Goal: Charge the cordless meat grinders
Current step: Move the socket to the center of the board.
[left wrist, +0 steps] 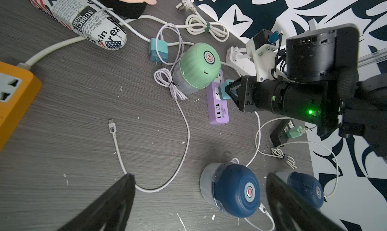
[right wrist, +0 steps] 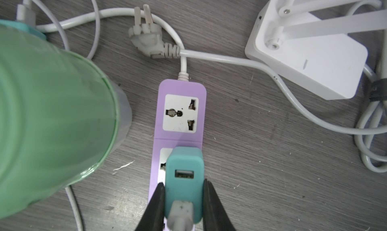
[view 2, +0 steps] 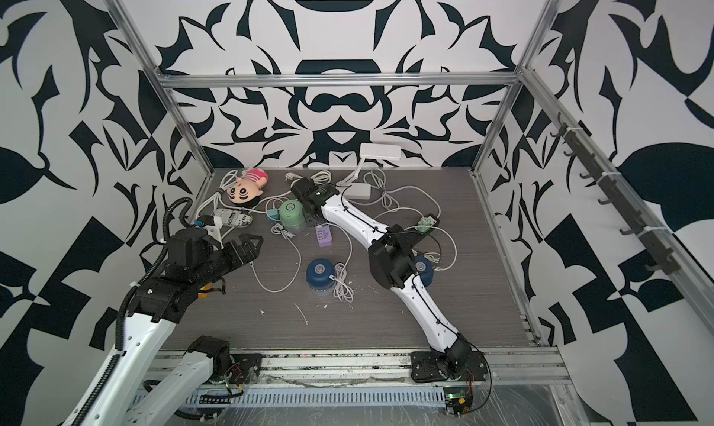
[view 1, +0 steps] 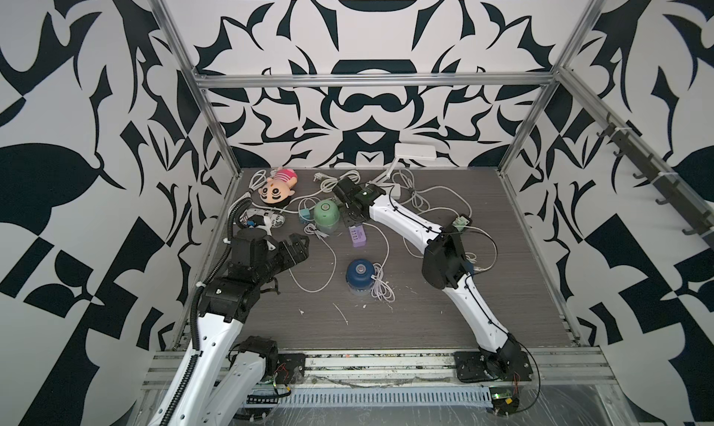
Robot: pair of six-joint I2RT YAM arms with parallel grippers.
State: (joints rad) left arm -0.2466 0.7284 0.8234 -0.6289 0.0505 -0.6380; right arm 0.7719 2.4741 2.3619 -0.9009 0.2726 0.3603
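One mint grinder (right wrist: pixel 52 114) seemingly beside right fingers (right wrist: pixel 213 209).

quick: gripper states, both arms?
left gripper: open, holding nothing.
right gripper: closed on the teal plug adapter, over the purple power strip.

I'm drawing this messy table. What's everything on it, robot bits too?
Grinders: three; mint green grinder at back, two navy blue grinders nearer front.
Power strips: three; purple strip mid-table, orange strip by left arm, black strip right side.
Adapters: three; teal adapter beside green grinder, held teal adapter, green adapter at black strip.
Doll: one, pink, back corner.
Pouch: one, newspaper print, near doll.
Lamp: one, white, back.
Cables: many, white, everywhere.
Table: one, grey.
Left gripper: black, open, above table.
Right gripper: black, closed on held teal adapter at purple strip.
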